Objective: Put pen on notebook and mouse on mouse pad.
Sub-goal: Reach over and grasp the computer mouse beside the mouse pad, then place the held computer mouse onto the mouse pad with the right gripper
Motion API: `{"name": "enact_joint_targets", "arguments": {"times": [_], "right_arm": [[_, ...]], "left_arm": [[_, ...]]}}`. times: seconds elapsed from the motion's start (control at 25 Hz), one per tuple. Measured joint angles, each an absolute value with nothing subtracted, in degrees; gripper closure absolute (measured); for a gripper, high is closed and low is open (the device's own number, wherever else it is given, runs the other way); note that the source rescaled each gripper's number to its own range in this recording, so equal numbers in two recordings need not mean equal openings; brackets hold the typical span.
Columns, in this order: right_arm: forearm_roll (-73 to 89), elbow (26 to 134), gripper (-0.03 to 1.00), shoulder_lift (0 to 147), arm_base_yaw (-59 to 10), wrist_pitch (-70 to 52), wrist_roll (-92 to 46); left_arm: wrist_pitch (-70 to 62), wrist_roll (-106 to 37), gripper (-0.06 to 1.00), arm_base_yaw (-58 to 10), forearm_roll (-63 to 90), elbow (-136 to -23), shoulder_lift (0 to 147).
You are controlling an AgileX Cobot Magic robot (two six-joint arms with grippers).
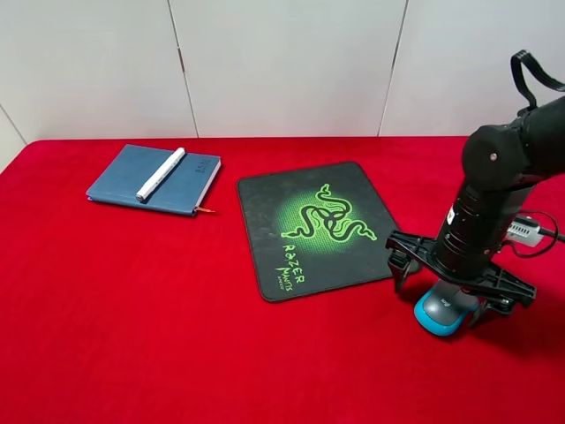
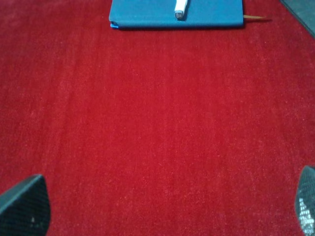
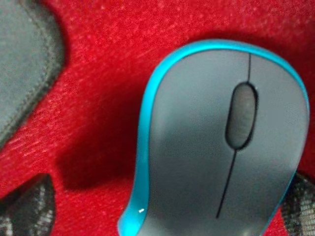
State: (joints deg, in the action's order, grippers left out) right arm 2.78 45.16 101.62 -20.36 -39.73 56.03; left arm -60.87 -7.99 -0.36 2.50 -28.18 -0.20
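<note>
The white pen (image 1: 161, 174) lies diagonally on the slate-blue notebook (image 1: 154, 179) at the back left. In the left wrist view the notebook (image 2: 176, 14) and one end of the pen (image 2: 180, 7) show, far from my open left gripper (image 2: 165, 211), which holds nothing. The black mouse pad (image 1: 318, 228) with its green emblem lies mid-table. To the right of the pad, on the red cloth, sits the grey and teal mouse (image 1: 441, 312). My right gripper (image 1: 455, 291) is low over it, open, one finger either side of the mouse (image 3: 221, 147).
A red cloth (image 1: 132, 336) covers the table. The notebook's orange ribbon (image 2: 256, 18) pokes out on the mouse pad's side. A rounded corner of the mouse pad (image 3: 24, 59) lies close to the mouse. A cable and grey plug (image 1: 528, 231) hang beside the right arm.
</note>
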Motion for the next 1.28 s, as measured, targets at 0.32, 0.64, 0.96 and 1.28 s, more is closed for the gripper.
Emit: {"name": "enact_joint_targets", "arguments": {"times": [0.32,0.64,0.96,1.28], "right_arm": [[2.38,45.16,0.76,101.62,-20.36,-40.00,56.03],[2.13,45.16,0.97,101.62,-20.36,-40.00,56.03],[1.97,45.16,0.97,101.29,-20.36,-41.30,56.03],[1.86,45.14,0.97,94.16,-20.36,-44.31,53.92]], "left_arm": [[-60.87,-7.99,-0.06,-0.36,2.50,-28.18,-0.20],[-60.87,-7.99,-0.06,-0.36,2.50,-28.18,-0.20],[-60.87,-7.99,-0.06,-0.36,2.50,-28.18,-0.20],[-60.87,-8.01,-0.06,-0.36,2.50,-28.18,-0.20]]}}
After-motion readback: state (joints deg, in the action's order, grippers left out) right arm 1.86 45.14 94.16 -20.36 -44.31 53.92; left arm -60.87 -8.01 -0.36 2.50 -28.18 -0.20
